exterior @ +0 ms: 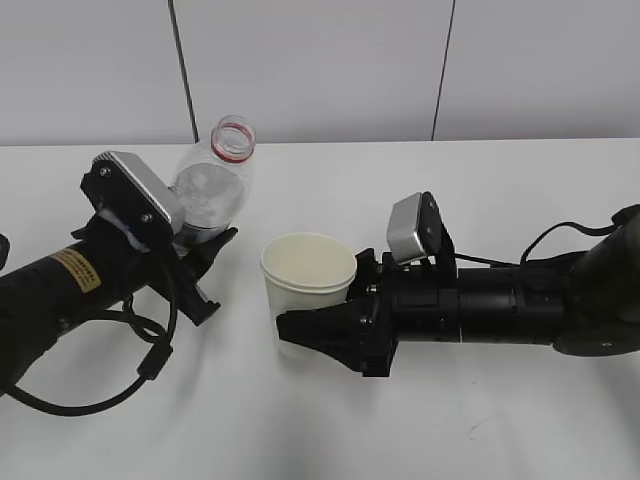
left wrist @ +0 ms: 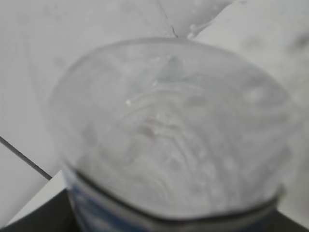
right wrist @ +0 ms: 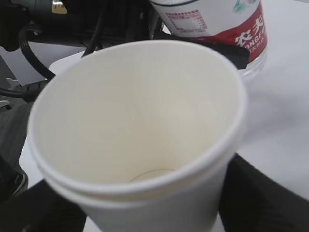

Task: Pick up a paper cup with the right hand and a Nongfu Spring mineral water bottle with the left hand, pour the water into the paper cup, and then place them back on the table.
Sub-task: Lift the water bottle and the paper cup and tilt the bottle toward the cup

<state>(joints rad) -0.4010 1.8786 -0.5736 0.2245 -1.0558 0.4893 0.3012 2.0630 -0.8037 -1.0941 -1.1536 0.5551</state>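
The Nongfu Spring bottle is clear with a red neck ring and an open mouth, and it leans slightly right. My left gripper is shut on its lower body, which the wrist camera hides. In the left wrist view the blurred bottle fills the frame. The off-white paper cup stands right of the bottle. My right gripper is shut on it, with black fingers on either side. The cup looks dry inside. The bottle's red-and-white label is just beyond its rim.
The white table has a small dark scuff near the front right. A looping black cable hangs from the left arm. A grey panelled wall stands behind the table.
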